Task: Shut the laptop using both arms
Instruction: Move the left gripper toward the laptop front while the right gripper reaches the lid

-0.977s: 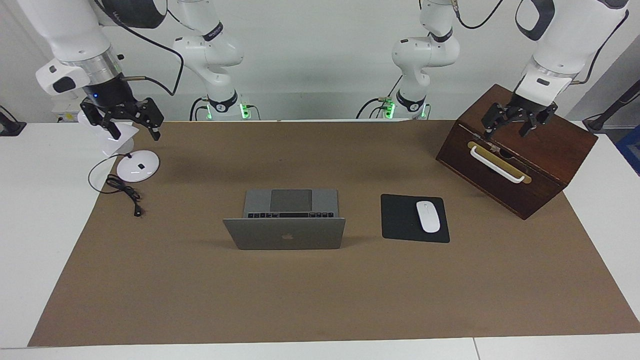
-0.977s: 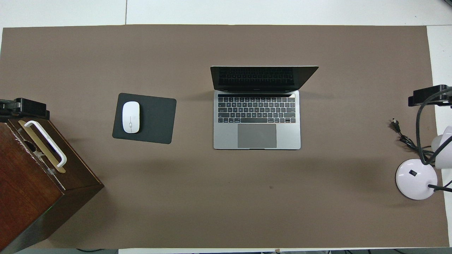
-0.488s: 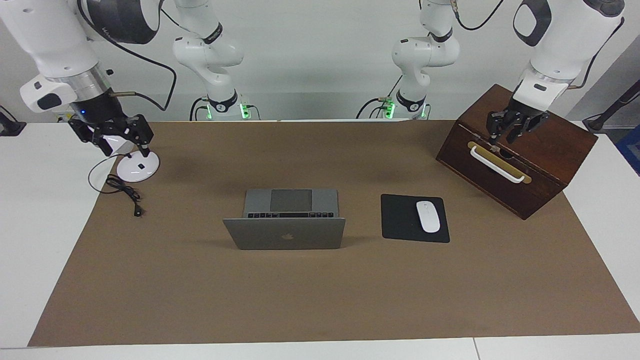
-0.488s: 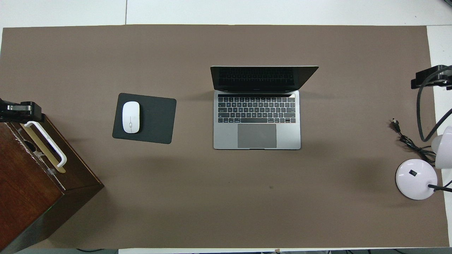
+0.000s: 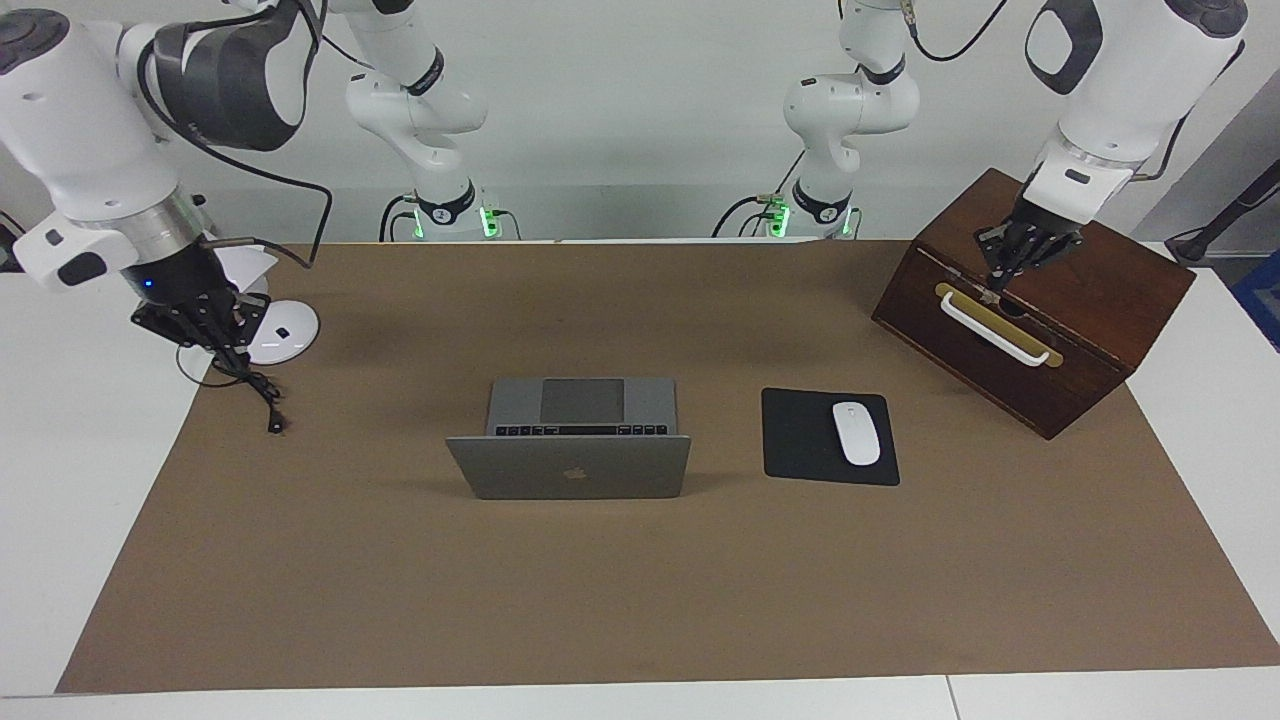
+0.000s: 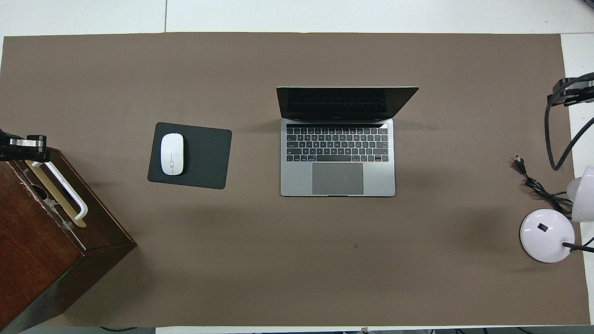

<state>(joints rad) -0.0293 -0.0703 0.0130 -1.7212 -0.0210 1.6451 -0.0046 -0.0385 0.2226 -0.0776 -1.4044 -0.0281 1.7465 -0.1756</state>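
Since the earlier frames the right end effector (image 5: 205, 325) has been swung down and outward, away from the lamp but still high over the right arm's end of the worktop. The left end effector (image 5: 1010, 262) is seen over the wooden box.

In the facing view, the laptop (image 5: 570, 440) is seen open at the middle of the brown mat (image 5: 640, 580), its lid raised with the logo toward the camera and the keyboard deck toward the robots. Nothing has been touched on it. The left end effector is held over the top edge of the wooden box (image 5: 1040, 300), just above the white handle (image 5: 995, 328); whether it is released or clenched cannot be told. The right one is poised clear of the white lamp base (image 5: 280, 332), and its state cannot be told either. The mouse (image 5: 856, 432) is seen lying on the black mouse pad (image 5: 828, 436), beside the laptop toward the left arm's end.

In the overhead view, the laptop (image 6: 338, 157) is confirmed open, screen dark. Only the tips of the left end effector (image 6: 23, 144) and the right end effector (image 6: 573, 90) are caught at the edges, well apart from it.

The task is judged barely begun: both arms must be brought to the lid, and it must be lowered.
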